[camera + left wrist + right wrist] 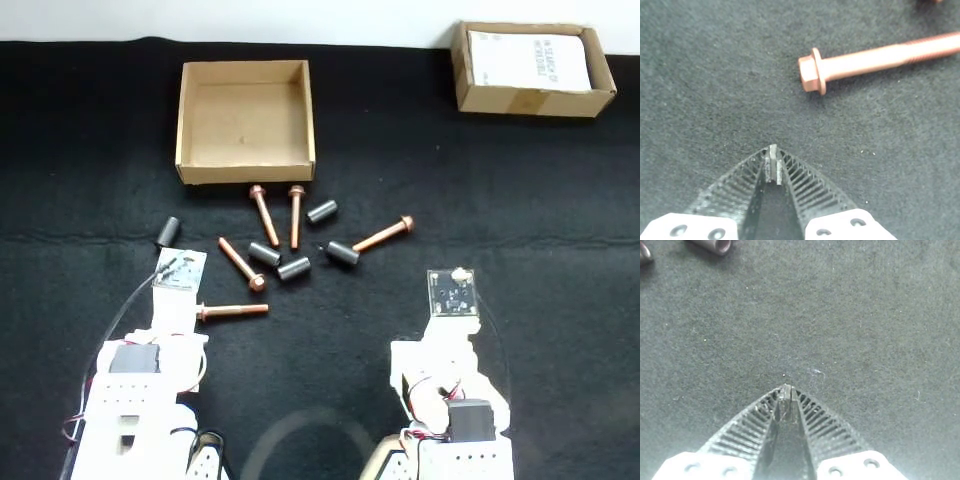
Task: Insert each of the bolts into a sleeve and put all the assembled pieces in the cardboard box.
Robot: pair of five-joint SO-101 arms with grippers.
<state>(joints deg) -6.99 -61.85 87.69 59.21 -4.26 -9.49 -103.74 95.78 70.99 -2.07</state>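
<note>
Several copper bolts point(263, 213) and short dark sleeves point(294, 268) lie scattered on the black mat in front of the open, empty cardboard box point(245, 165). One bolt point(233, 311) lies crosswise just right of the left arm point(150, 370). In the left wrist view that bolt point(880, 57) rests a little beyond my left gripper point(772, 162), which is shut on nothing. My right gripper point(786, 400) is also shut and empty over bare mat. Two sleeves point(715, 245) lie well beyond it. The right arm point(452, 380) stands at the near right.
A second cardboard box point(530, 95) with a white sheet inside sits at the far right corner. One sleeve point(167, 231) lies apart at the left, beyond the left arm. Open mat stretches to the right of the scattered parts.
</note>
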